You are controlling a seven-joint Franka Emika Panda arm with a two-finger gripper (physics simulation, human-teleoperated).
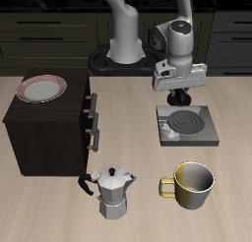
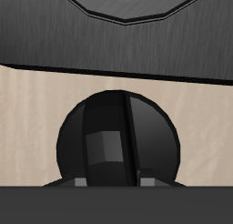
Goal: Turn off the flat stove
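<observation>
The flat stove [image 1: 187,127] is a thin grey square slab lying on the table in front of the robot base. Its round spiral coil [image 1: 185,121] looks dark. A small knob [image 1: 173,138] sits just behind the slab's back edge. My gripper [image 1: 175,92] hangs above the stove's back edge, clear of the slab. In the wrist view the fingers [image 2: 107,150] stand apart, on either side of the raised grip of the round black knob. The stove fills the top of that view.
A big dark-brown box with handles [image 1: 49,128] stands beside the stove, with a plate [image 1: 43,87] on top. A moka pot [image 1: 114,192] and a yellow mug [image 1: 192,185] stand near the table's front edge.
</observation>
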